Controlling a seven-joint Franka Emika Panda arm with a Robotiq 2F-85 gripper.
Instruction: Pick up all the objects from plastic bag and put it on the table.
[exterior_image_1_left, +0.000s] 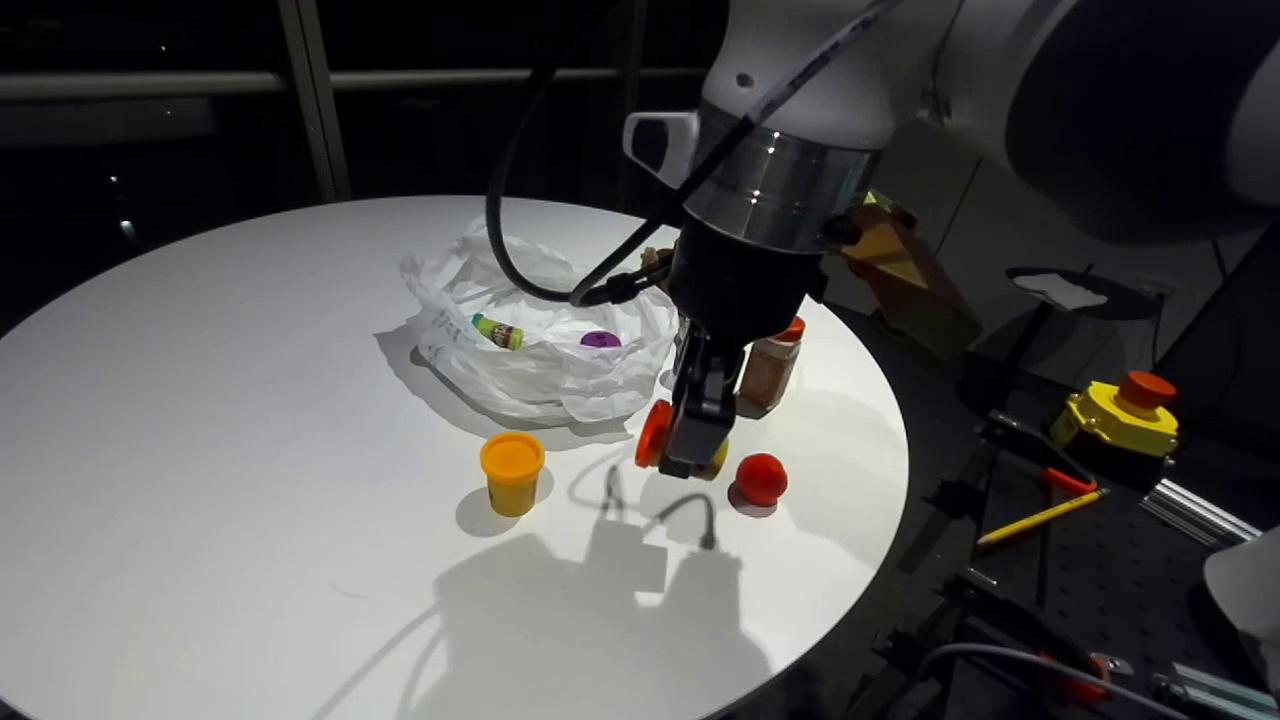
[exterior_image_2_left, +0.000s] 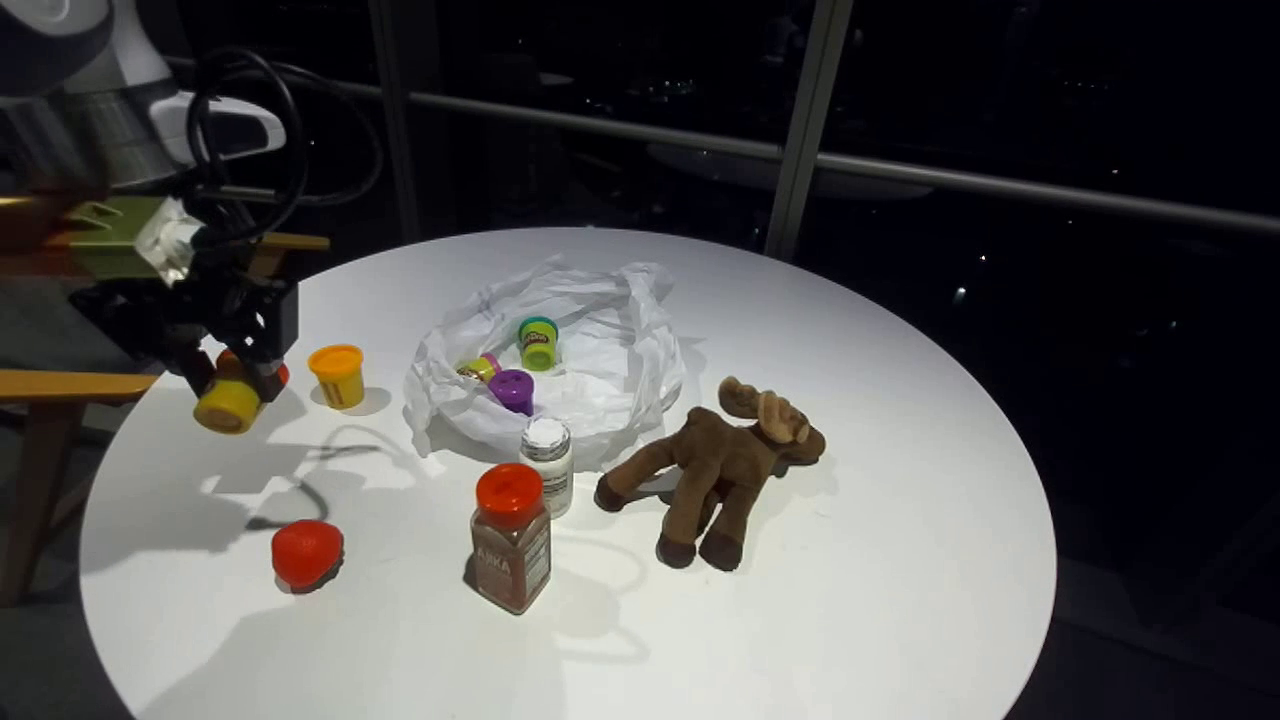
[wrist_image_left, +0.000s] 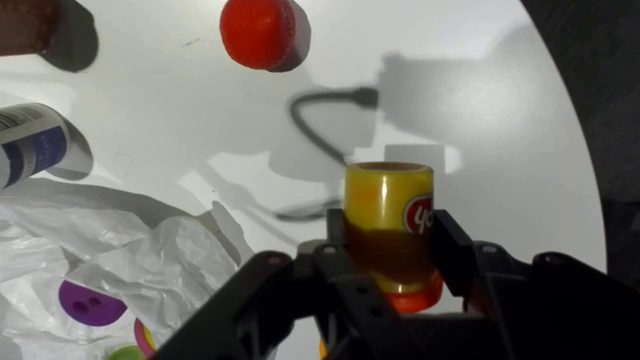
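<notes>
1. In the wrist view, the gripper (wrist_image_left: 390, 230) is clamped on a red-lidded yellow cup (wrist_image_left: 382, 195), a finger against each side, the lid at the lower end in the picture. The translucent plastic bag (wrist_image_left: 175, 260) spreads at lower left on the white table (wrist_image_left: 525, 205), and a purple can (wrist_image_left: 90, 305) lies within its folds. A red ball (wrist_image_left: 257, 32) rests near the top edge; a white bottle (wrist_image_left: 37, 145) with a blue label reaches in from the left.

2. In an exterior view, the gripped cup is on its side above the table, lid facing left. An orange cup (exterior_image_1_left: 512, 480) stands upright on the table, near the bag but apart from it. Inside the bag, a green can (exterior_image_1_left: 497, 331) with a teal lid lies on its side. Beyond the table, a yellow-and-red button (exterior_image_1_left: 1120, 410) and a yellow pencil (exterior_image_1_left: 1043, 516) are on a dark bench (exterior_image_1_left: 1090, 570).

3. In an exterior view, a pink-lidded can (exterior_image_2_left: 480, 367) lies in the bag just beside the purple can; whether they touch cannot be told. The red-capped brown bottle (exterior_image_2_left: 512, 560) stands just in front of the white bottle, also upright. A brown plush moose (exterior_image_2_left: 725, 465) rests near them on the table.
</notes>
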